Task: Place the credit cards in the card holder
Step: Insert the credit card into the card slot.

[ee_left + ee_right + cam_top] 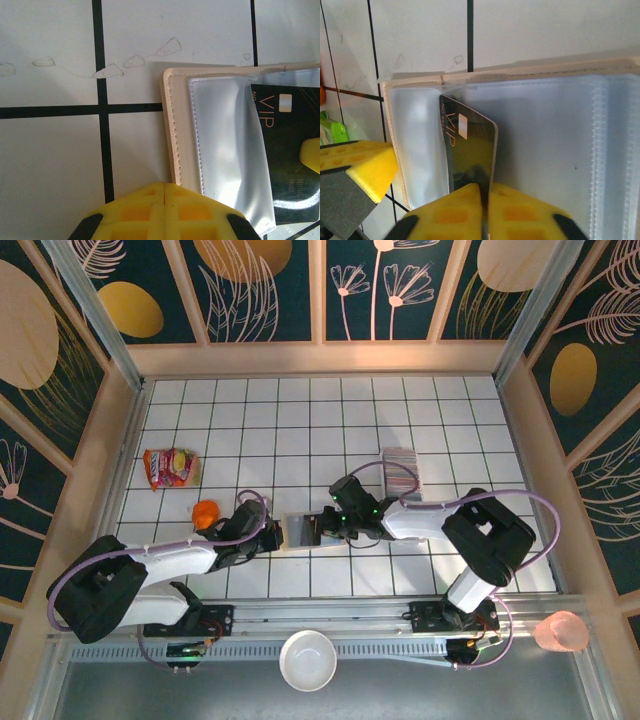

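The tan card holder [298, 530] lies open on the tiled table between my two grippers. Its stitched tan edge [172, 125] and clear inner sleeves [415, 80] show in both wrist views. My right gripper [484, 187] is shut on a dark credit card [470, 145] printed "VIP". The card's far end is tucked at a sleeve mouth, and the card [292, 170] also shows in the left wrist view. My left gripper [165, 186] is shut, its tips resting at the holder's left edge, nothing between them. The other credit cards [400, 470] stand in a packed row behind my right gripper [335, 523].
A red-orange snack packet [170, 468] and a small orange object [206, 512] lie to the left of my left gripper [272, 536]. A white bowl [307, 660] and a pink cup [561, 632] sit off the table's near edge. Wooden walls ring the table.
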